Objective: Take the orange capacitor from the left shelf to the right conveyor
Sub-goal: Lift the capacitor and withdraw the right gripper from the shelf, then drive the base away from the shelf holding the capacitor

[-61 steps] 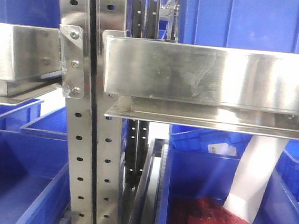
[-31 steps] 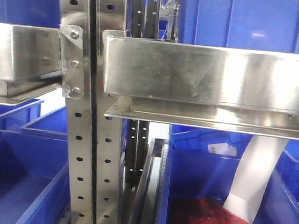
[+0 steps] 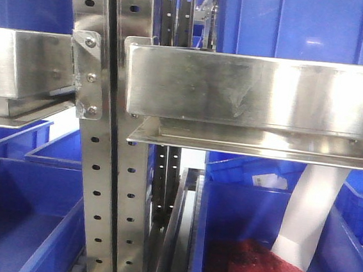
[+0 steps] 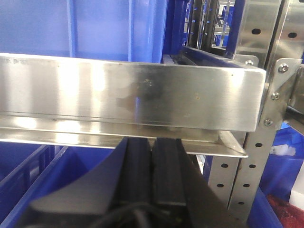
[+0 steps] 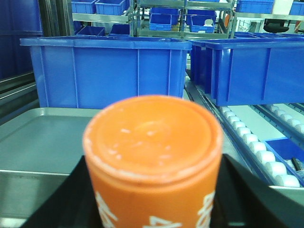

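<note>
Right wrist view: right end effector (image 5: 152, 206) grasping orange capacitor (image 5: 153, 152), long axis upright in frame. Silver tray (image 5: 42, 137) ahead-left; right conveyor visible. Left end effector (image 4: 152, 164) clenched, empty, under left shelf (image 4: 128, 97) ledge.

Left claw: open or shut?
Shut. In the left wrist view the left claw has both black fingers pressed together along a thin seam, nothing between them, below the steel shelf ledge.

One orange capacitor (image 5: 153, 152), one tray (image 5: 42, 137)
</note>
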Tool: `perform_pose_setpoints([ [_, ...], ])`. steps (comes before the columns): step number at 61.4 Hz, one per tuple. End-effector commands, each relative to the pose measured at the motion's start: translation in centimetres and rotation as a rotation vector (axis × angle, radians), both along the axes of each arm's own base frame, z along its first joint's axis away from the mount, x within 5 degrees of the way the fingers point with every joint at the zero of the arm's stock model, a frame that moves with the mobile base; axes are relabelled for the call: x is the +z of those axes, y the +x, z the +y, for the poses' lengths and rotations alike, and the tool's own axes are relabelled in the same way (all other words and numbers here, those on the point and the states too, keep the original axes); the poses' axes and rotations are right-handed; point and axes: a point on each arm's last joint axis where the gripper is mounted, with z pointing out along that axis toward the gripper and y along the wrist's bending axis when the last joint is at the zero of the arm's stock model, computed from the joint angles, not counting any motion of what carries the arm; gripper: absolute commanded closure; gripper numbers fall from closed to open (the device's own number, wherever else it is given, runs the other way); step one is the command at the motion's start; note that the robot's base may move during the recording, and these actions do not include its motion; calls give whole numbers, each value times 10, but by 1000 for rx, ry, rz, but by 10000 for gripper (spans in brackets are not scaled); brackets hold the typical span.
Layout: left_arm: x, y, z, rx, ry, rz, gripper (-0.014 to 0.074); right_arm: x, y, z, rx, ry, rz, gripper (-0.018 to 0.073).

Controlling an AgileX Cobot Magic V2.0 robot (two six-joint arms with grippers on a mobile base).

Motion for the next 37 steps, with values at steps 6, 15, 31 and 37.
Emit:
perform_pose_setpoints([
  [6,10,-1,1,7,-14,-103,723,17,-2,0,0,-23,-104,493],
  [15,10,-1,1,7,-14,-103,723,17,-2,0,0,-23,-104,493],
  [31,10,-1,1,7,-14,-103,723,17,-2,0,0,-23,-104,493],
  [37,11,-1,1,7,-15,-106,723,17,-2,0,0,-23,-104,493],
])
